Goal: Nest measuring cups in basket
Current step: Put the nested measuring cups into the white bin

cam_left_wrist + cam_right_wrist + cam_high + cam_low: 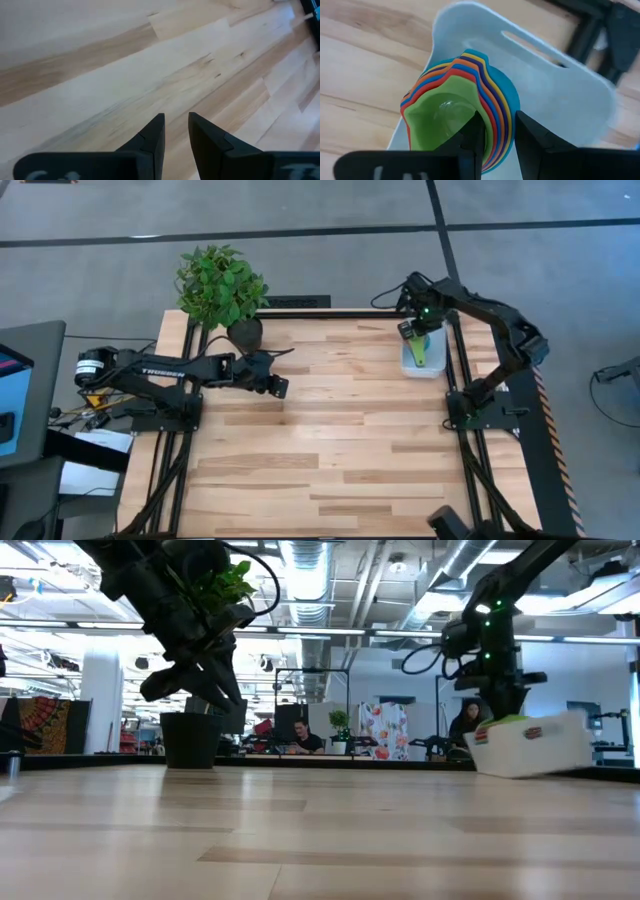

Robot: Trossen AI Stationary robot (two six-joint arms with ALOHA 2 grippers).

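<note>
Pale wooden planks make up the surface (pixel 330 430), framed by dark rails. From above, the white basket (pixel 412 364) sits near the surface's far right corner, with the right gripper (pixel 418 340) over it. A leafy plant (pixel 218 283) stands at the far left, and the left gripper (pixel 276 386) hovers near its dark pot.

From table height, an office room with ceiling pipes and seated people shows behind; the basket (pixel 530 745) looks tilted.

Past the left wrist, only smooth wood grain shows under narrowly parted fingers (pixel 152 137), holding nothing.

Past the right wrist, the nested measuring cups (pixel 457 115), green innermost, lie in the smooth rounded basket (pixel 560 95). The right gripper (pixel 500 131) grips the rims of the stack.
</note>
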